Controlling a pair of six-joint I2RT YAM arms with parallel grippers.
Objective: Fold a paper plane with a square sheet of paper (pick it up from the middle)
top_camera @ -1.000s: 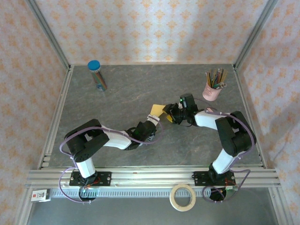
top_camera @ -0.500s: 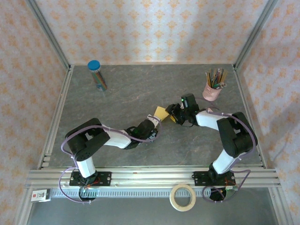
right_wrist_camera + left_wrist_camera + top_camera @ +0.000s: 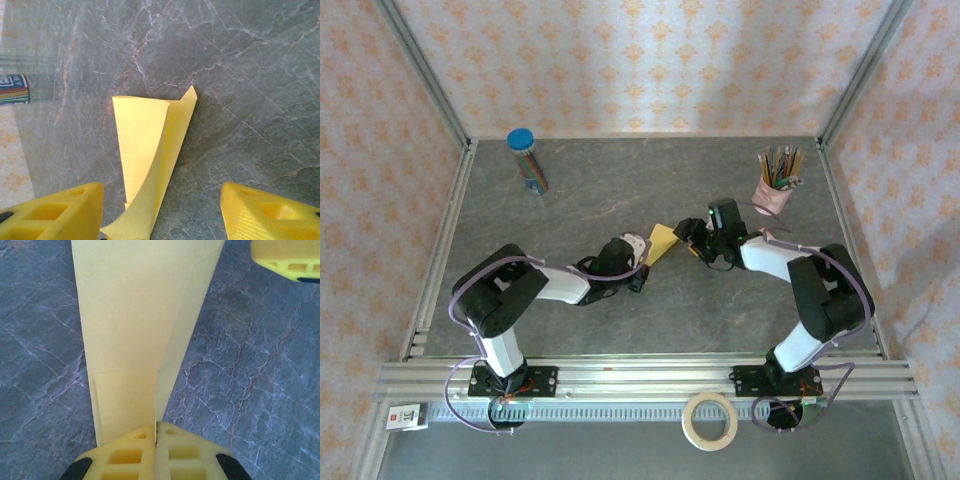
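The left gripper (image 3: 156, 439) is clamped fully closed on one end of the paper plane (image 3: 135, 325), with both yellow pads pressed together over the folded layers. The paper plane is near the middle of the grey table (image 3: 570, 200), between the left gripper and the right gripper (image 3: 692, 240). The right gripper's jaws stand wide apart, one on either side of the plane, and grip nothing.

1. There was one yellow paper plane (image 3: 663, 241).
2. There were two hands: the left hand (image 3: 156, 440) and the right hand (image 3: 160, 205).
3. One pink cup of pencils (image 3: 772, 195) stood far right.
4. One blue-capped tube (image 3: 527, 160) stood far left.
5. One tape roll (image 3: 710, 420) lay near.
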